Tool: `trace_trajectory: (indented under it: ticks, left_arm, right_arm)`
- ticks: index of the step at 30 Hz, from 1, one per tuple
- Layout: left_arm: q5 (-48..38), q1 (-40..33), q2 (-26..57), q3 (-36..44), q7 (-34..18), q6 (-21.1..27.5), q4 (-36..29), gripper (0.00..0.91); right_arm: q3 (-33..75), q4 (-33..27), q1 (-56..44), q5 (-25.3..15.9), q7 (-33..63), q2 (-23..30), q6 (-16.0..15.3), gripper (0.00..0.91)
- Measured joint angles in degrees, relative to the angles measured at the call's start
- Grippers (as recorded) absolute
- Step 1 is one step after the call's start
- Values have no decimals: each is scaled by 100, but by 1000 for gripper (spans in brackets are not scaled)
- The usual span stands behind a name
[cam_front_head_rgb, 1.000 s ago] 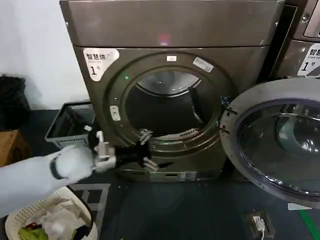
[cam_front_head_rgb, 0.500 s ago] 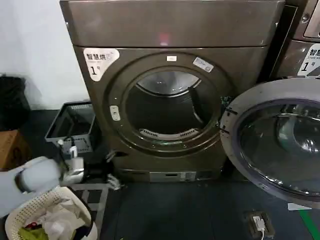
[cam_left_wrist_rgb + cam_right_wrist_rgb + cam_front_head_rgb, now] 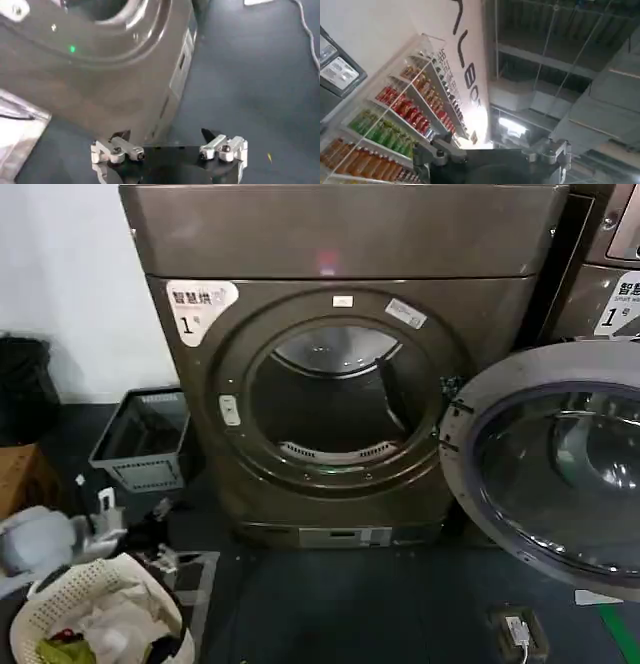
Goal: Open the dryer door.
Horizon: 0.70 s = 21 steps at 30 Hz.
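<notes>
The dryer door (image 3: 560, 474) stands swung wide open to the right of the machine, its chrome ring and dark glass facing me. The round drum opening (image 3: 335, 399) is uncovered. My left gripper (image 3: 165, 534) is low at the left, just above the laundry basket and well clear of the dryer, open with nothing between its fingers. In the left wrist view the left gripper (image 3: 165, 134) hovers over the dark floor beside the dryer's lower front (image 3: 100, 75). My right gripper (image 3: 492, 152) points up at a ceiling, open and holding nothing.
A white laundry basket (image 3: 60, 604) with clothes sits at the bottom left. A grey crate (image 3: 140, 439) stands left of the dryer, with a brown box (image 3: 20, 474) farther left. A second machine (image 3: 610, 274) stands behind the open door. A small plug block (image 3: 518, 631) lies on the floor.
My left arm has drawn back from below the drum opening, down and to the left toward the basket. The door has stayed open.
</notes>
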Motion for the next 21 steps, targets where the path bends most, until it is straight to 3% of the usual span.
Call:
trace_trajectory:
  ticks: [12, 21]
  left_arm:
    - [322, 371, 669, 61, 232, -511, 489, 907]
    - [479, 1820, 1169, -882, -13, -902, 645, 907]
  right_arm:
    - [-43, -193, 119, -109, 25, -106, 13, 907]
    - [-37, -288, 183, -166, 2, -109, 84, 907]
